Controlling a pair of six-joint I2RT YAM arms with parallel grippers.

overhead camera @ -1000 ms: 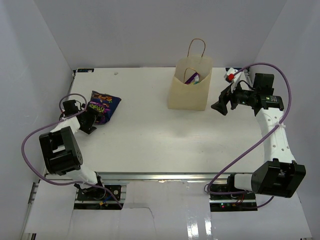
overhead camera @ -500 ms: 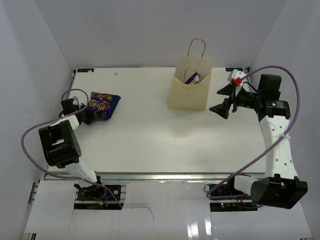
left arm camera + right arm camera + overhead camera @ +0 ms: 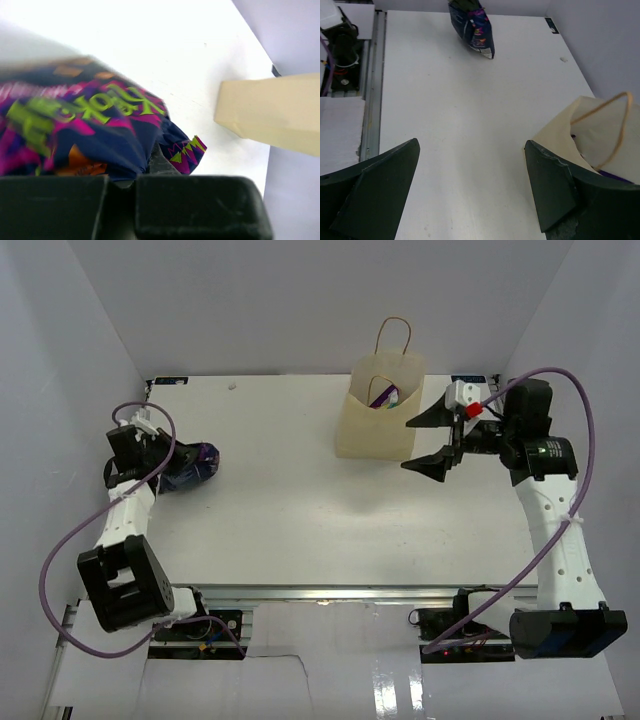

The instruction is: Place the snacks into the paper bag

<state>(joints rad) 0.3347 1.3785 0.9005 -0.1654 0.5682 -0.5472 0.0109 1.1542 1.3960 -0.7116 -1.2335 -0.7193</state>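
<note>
A dark blue-purple snack bag (image 3: 196, 464) with green and pink print is bunched up at the table's left side, and my left gripper (image 3: 172, 468) is shut on its edge. Close up, the snack bag (image 3: 90, 120) spills out from between the closed black fingers (image 3: 200, 205). The tan paper bag (image 3: 378, 418) stands upright at the back centre, with purple and teal-white packets (image 3: 384, 397) showing inside. My right gripper (image 3: 410, 446) is open, just right of the bag and empty. From it I see the paper bag (image 3: 560, 132) and the far snack bag (image 3: 472, 25).
White walls close in the table on the left, back and right. A metal rail (image 3: 320, 592) runs along the near edge between the arm bases. The bag's brown loop handle (image 3: 619, 120) stands above its mouth. A small speck (image 3: 232, 387) lies at the back left.
My left gripper has shut on the blue snack bag and drawn it up, crumpling it. My right gripper has swung left, closer to the paper bag's right side, still open.
</note>
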